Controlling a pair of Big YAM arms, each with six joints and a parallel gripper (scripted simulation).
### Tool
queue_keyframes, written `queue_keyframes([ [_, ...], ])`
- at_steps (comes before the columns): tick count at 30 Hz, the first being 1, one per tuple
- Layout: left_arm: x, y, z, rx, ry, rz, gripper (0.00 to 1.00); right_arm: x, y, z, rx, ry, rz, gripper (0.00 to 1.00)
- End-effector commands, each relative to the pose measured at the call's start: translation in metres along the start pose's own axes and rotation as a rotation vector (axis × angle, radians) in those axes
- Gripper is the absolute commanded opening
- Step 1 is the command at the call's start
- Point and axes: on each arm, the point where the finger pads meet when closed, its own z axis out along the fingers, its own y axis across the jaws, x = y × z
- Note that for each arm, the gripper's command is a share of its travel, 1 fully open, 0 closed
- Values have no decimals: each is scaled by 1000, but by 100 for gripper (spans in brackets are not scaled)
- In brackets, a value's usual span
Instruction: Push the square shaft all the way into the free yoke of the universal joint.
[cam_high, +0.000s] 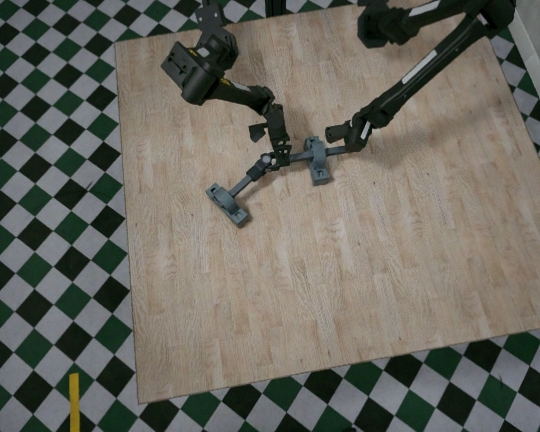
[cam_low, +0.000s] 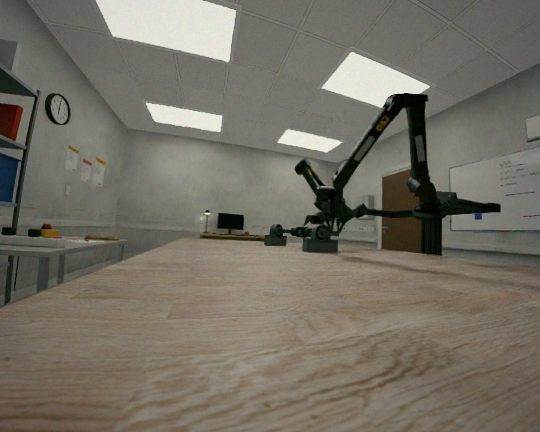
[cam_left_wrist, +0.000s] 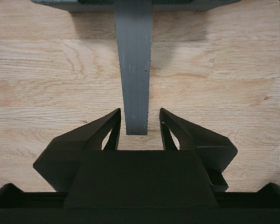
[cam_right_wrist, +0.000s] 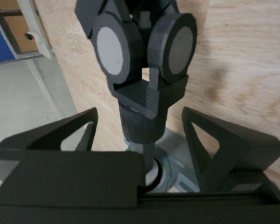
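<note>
The grey universal joint (cam_high: 262, 163) sits mid-table, with one rod running down to a bearing block (cam_high: 227, 202). The square shaft (cam_high: 300, 156) runs through a second bearing block (cam_high: 318, 162) toward the joint's free yoke. I cannot tell how deep it sits. My left gripper (cam_high: 341, 148) is at the shaft's outer end. In the left wrist view its fingers stand open, with small gaps on both sides of the shaft (cam_left_wrist: 134, 65). My right gripper (cam_high: 280, 154) is over the joint. In the right wrist view its fingers are wide open on either side of the yoke (cam_right_wrist: 145, 95).
Both arms reach in from the table's far edge. The exterior view shows the assembly (cam_low: 310, 232) far off, low on the wooden table. Checkered floor surrounds the table.
</note>
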Motion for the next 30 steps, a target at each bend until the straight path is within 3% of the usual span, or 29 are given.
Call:
queue_keyframes([
  [1,-6,14,-17,-52,-31,-45,47,-1,1,-7,11,7,5,98],
  [6,1,11,-19,-38,-17,-46,47,2,1,-14,18,16,-3,98],
  [10,-6,17,-36,-49,-32,-44,47,1,1,-23,21,16,-7,98],
  [12,-6,17,-38,-49,-33,-45,47,3,-12,-27,26,16,-11,98],
  [14,6,28,-37,-43,-14,-56,64,1,-6,-39,12,14,2,98],
  [18,-4,37,-72,-49,-33,-45,64,0,-6,-64,12,14,0,98],
  [20,-3,37,-83,-49,-34,-46,64,4,-4,-61,4,10,-5,98],
  [21,-3,22,-73,-20,-16,-22,64,1,-7,-55,12,-6,-10,98],
  [23,-3,22,-73,-20,-16,-22,64,1,-7,-55,12,-6,-10,98],
  [26,7,7,-50,19,21,-9,64,-1,-6,-50,10,-19,-5,98],
  [30,6,8,-48,20,21,-9,64,4,0,-52,-1,-6,2,98],
])
